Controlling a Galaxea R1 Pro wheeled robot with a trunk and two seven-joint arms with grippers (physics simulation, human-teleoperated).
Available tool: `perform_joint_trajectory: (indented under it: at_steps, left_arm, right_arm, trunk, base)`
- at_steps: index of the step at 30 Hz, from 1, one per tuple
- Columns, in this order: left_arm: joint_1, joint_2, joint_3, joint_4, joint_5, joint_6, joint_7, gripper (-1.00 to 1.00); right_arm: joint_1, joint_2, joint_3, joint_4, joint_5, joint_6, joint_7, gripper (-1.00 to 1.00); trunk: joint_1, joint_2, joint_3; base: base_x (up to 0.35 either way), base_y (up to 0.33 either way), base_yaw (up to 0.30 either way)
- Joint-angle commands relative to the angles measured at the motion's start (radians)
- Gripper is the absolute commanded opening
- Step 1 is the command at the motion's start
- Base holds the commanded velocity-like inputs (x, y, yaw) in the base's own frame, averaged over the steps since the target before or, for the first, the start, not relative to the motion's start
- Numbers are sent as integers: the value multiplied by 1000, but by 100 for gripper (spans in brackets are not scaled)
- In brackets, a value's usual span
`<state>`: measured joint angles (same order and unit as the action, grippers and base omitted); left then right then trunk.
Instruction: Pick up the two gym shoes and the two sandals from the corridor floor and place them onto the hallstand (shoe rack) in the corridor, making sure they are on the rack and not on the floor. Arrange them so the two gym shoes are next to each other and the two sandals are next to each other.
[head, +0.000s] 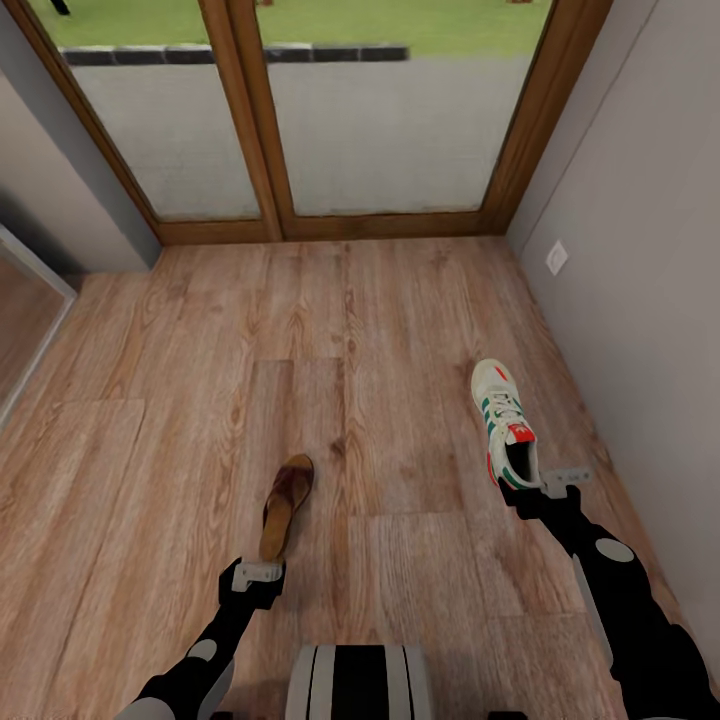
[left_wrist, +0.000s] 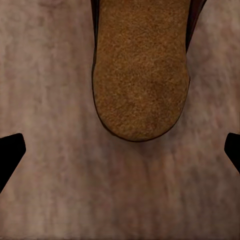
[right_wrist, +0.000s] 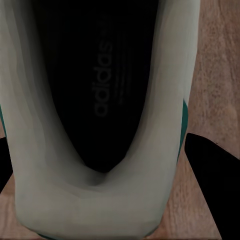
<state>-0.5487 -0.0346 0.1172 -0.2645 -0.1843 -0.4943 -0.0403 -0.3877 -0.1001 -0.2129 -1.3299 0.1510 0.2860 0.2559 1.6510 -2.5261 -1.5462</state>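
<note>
Gym shoe (head: 505, 424) is held near the right wall, long axis running away from the robot, heel in the right gripper (head: 566, 480). Right jaws are closed on the heel collar. Sandal (head: 286, 505) lies on the corridor floor just ahead of the open left gripper (head: 258, 572), heel first.

Both arms are extended forward and down from the trunk. The left claw (head: 258, 573) is held low with its fingers (left_wrist: 11, 150) spread wide apart. The right claw (head: 563, 480) is reached further out, its dark fingers (right_wrist: 210, 165) closed on a white heel.
</note>
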Motion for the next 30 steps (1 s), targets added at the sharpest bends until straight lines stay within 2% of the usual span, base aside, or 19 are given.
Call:
perform_joint_trajectory:
  at_steps: [1,13,24,30]
  left_arm:
    - [0,-1,9,0,-7,-4,-4,100]
    - [0,-1,8,1,-7,-9,-4,100]
    - [0,-2,7,1,-7,-12,-4,100]
    - [0,-2,7,1,-7,-12,-4,100]
  right_arm:
    - [0,0,-2,-2,10,4,8,-100]
    - [0,0,-2,-2,10,4,8,-100]
    - [0,0,-2,-2,10,4,8,-100]
    - [0,0,-2,-2,10,4,8,-100]
  trunk:
    - [0,0,-5]
    - [6,-3,-51]
    - [6,-3,-51]
    - [6,-3,-51]
  base:
    - [0,0,0]
    - [0,0,0]
    - [7,0,0]
    - [204,0,0]
